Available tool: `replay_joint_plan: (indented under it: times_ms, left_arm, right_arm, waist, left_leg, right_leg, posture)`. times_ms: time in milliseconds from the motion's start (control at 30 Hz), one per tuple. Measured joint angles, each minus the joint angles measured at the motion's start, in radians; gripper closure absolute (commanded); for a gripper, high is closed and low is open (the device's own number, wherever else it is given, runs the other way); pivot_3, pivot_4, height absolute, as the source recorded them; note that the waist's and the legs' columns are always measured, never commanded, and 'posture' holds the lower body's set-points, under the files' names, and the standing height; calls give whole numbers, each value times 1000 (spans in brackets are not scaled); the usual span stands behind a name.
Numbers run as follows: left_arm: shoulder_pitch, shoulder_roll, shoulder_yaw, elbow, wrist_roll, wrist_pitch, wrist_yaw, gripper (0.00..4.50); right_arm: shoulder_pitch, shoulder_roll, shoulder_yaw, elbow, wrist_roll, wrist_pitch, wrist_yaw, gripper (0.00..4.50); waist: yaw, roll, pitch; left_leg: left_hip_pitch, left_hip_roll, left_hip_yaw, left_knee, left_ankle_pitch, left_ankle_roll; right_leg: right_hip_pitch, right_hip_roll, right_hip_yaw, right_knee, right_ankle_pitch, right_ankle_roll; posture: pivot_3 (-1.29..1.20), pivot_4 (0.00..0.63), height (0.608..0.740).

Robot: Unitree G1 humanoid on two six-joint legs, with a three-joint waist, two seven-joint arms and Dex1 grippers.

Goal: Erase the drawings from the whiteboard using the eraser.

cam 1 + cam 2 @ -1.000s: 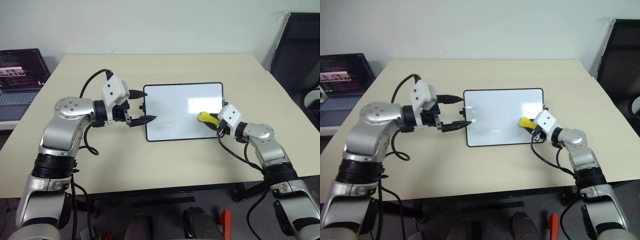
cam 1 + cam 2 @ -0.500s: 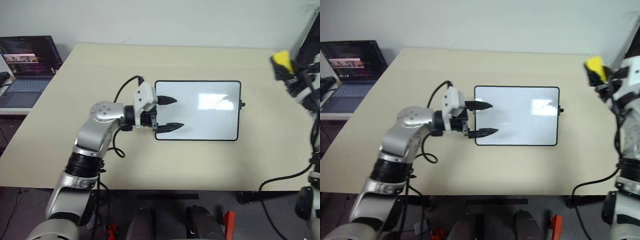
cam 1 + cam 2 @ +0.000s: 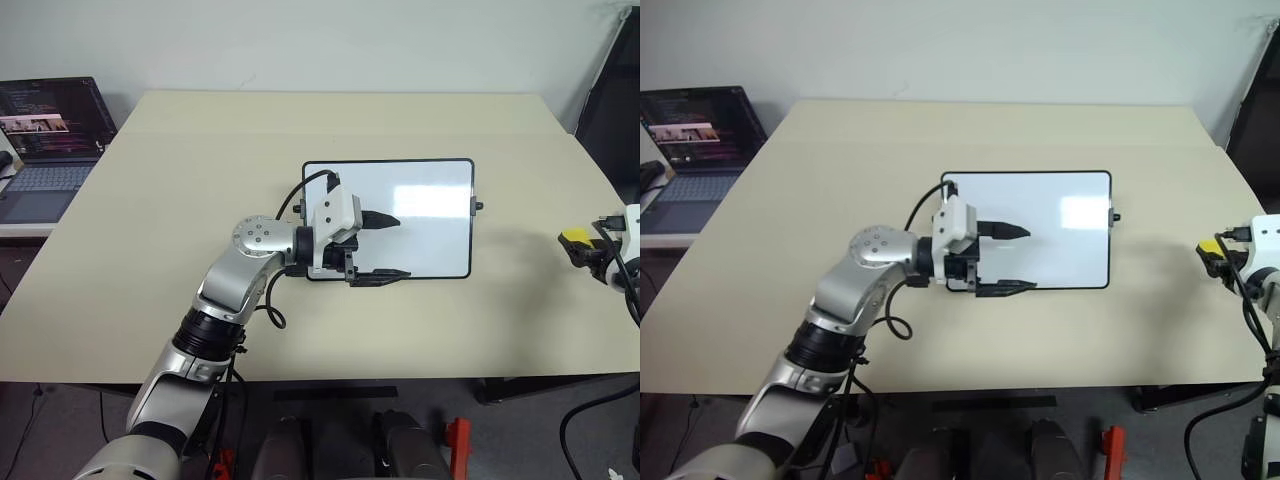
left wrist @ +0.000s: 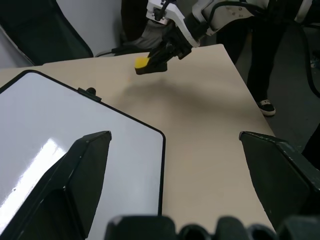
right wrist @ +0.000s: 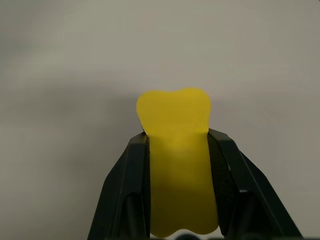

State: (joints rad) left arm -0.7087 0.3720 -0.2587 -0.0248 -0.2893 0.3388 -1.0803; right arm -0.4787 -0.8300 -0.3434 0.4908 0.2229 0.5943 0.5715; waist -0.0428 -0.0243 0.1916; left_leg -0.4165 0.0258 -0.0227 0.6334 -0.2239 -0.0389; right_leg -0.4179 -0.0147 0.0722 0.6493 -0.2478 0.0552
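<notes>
beige table [image 3: 150,250] bearing whiteboard [image 3: 430,215]; laptop [image 3: 45,140] at 9 o'clock; left gripper [image 3: 385,247] spread, empty; right gripper [image 5: 175,145] clamping eraser [image 5: 175,150].

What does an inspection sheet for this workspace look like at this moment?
Surface: beige table, bare around the board.
Job's things: whiteboard flat at mid-table, no drawings visible on it; yellow eraser off the board, at the table's right edge.
Clutter: nothing seen.
Grippers: left gripper open, over the board's lower left part; right gripper shut on the eraser, apart from the board.
Cables: black cable looping at the left wrist; another along the right arm.
Surroundings: open laptop left of the table, pale wall behind.
</notes>
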Motion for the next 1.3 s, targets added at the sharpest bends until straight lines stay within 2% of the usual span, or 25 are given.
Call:
replay_joint_plan:
  times_ms: [100,400,433,533,633,733,833,967,1100,1300]
  left_arm:
    - [1,7,0,-1,0,3,0,0]
    - [3,18,0,-4,0,8,18,0]
    - [3,19,1,-4,0,8,23,0]
    - [3,26,42,-5,-5,12,58,0]
    - [-6,22,163,6,-16,8,169,0]
    - [-45,6,318,82,0,-12,392,0]
    - [-44,25,405,159,65,-34,570,0]
    - [21,27,429,272,154,-95,725,0]
    - [86,-27,427,393,196,-179,816,0]
    - [56,-114,404,639,236,-321,916,0]
  right_arm:
    - [0,1,17,24,0,-11,27,3304]
    - [-41,9,51,75,-5,-20,29,162]
    - [-45,9,51,73,-5,-20,28,36]
    - [-46,10,42,18,8,-13,18,36]
    - [-69,55,-29,-95,65,-37,-13,36]
    - [-104,181,-71,-159,92,-154,-97,36]
    - [-88,294,-58,-128,84,-252,-146,36]
    - [-77,374,-18,-29,44,-390,-187,36]
    - [-83,409,-17,74,33,-495,-225,36]
    - [-149,423,-8,260,10,-628,-262,36]
  waist:
    - [0,0,0]
    - [1,0,0]
    - [1,0,0]
    - [0,1,0]
    - [-7,1,0]
    - [-11,0,-1]
    - [-10,0,-1]
    - [2,0,-1]
    - [16,0,-1]
    - [13,0,-1]
  left_leg:
    - [0,0,0,0,0,0]
    - [0,0,0,1,0,0]
    - [0,0,-1,1,0,0]
    - [0,0,-1,1,0,0]
    - [0,1,-1,3,0,0]
    - [3,2,-4,6,0,0]
    - [6,0,-3,6,0,0]
    - [5,-1,-2,7,0,0]
    - [3,-2,-2,8,0,0]
    - [3,-2,-2,11,0,0]
  right_leg:
    - [0,0,0,0,0,0]
    - [1,0,0,0,0,0]
    - [1,0,0,0,0,0]
    - [1,0,0,1,0,0]
    - [1,0,0,2,0,0]
    - [6,1,-2,2,0,0]
    - [9,0,-2,2,1,1]
    - [9,-3,-2,1,2,3]
    - [9,-4,-3,1,3,3]
    - [9,-4,-2,1,5,4]
  posture:
    - [0,150,740]
    - [0,150,740]
    - [0,150,740]
    - [0,150,740]
    - [0,150,740]
    - [0,150,740]
    - [0,150,740]
    - [0,150,740]
    - [0,150,740]
    - [0,150,740]
